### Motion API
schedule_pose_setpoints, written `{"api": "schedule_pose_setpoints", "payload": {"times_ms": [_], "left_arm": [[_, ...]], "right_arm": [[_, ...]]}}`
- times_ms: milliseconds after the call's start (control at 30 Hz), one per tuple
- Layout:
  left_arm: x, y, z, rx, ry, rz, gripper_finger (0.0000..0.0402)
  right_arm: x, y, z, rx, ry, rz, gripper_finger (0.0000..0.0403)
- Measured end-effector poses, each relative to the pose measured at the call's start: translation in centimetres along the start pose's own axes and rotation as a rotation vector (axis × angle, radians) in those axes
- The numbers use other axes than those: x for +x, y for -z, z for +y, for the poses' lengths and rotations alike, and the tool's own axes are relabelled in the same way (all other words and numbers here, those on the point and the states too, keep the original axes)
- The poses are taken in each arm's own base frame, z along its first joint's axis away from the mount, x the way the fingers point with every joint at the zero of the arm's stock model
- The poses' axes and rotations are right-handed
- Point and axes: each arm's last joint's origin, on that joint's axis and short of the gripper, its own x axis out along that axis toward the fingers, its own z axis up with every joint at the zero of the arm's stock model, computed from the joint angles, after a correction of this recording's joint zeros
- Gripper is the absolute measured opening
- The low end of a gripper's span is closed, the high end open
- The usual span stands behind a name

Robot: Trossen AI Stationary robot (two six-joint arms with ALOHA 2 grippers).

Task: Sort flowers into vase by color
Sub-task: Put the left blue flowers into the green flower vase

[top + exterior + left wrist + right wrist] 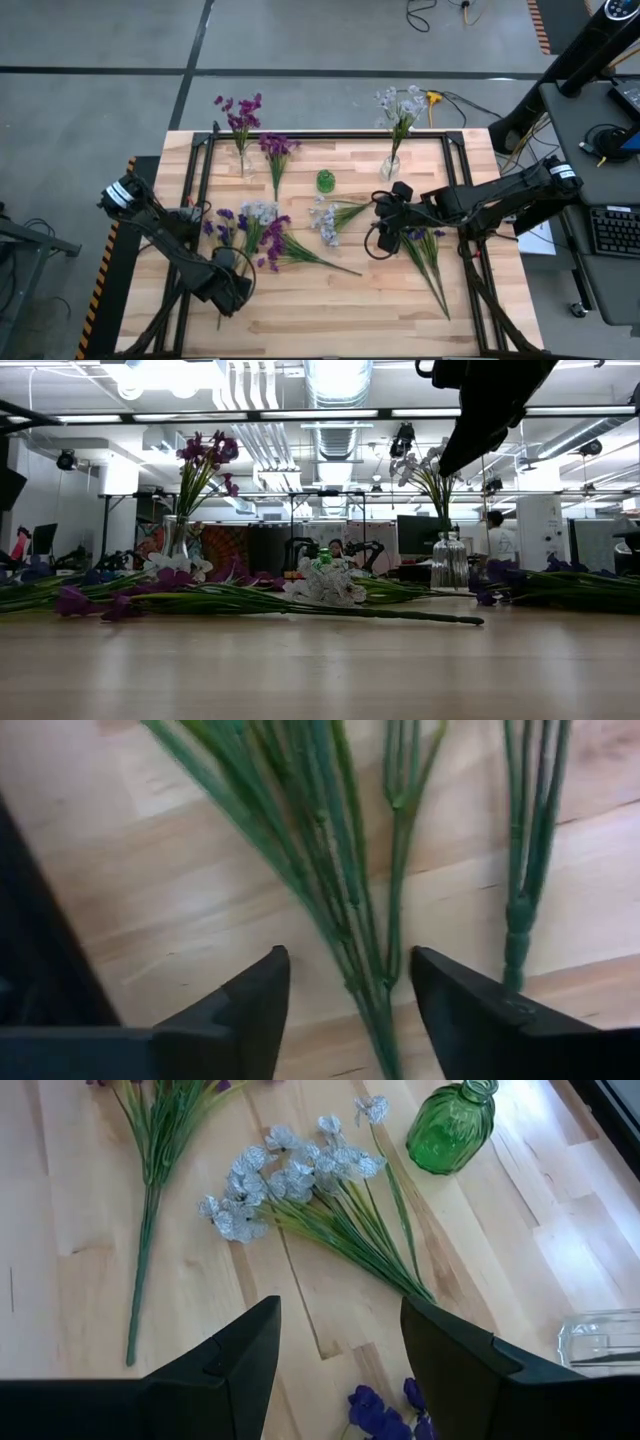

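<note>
Slim flower sprigs lie on the wooden table. A mixed bunch of magenta, dark violet and pale sprigs [255, 225] lies at the left. My left gripper [350, 990] is open low over the bunch's green stems [330, 870], one finger on either side of them; it also shows in the high view [240, 270]. My right gripper [340, 1330] is open and empty above the table at centre right [380, 222], over the stem end of a pale sprig [300, 1175]. A dark blue sprig [425, 245] lies under the right arm. A magenta sprig [277, 152] lies at the back.
A clear vase with magenta flowers [243, 160] stands at the back left. A small green vase [325, 181] stands at mid-table, also in the right wrist view [450, 1130]. A clear vase with pale flowers [392, 165] stands at the back right. Bare wood lies along the near edge [340, 320].
</note>
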Motion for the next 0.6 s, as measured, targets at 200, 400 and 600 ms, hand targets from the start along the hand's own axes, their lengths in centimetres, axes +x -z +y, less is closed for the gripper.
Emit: {"api": "schedule_pose_setpoints", "payload": {"times_ms": [200, 400, 600], "left_arm": [[0.70, 0.19, -0.40, 0.009, -0.005, -0.013, 0.0108], [1.10, 0.27, -0.62, 0.040, -0.005, -0.023, 0.0023], [0.66, 0.22, -0.52, 0.061, 0.003, -0.019, 0.0008]], "right_arm": [[0.11, 0.06, 0.02, 0.004, -0.002, -0.005, 0.0201], [0.18, 0.03, 0.06, 0.007, -0.006, -0.015, 0.0201], [0.31, 0.20, 0.04, 0.005, -0.004, -0.010, 0.0201]]}}
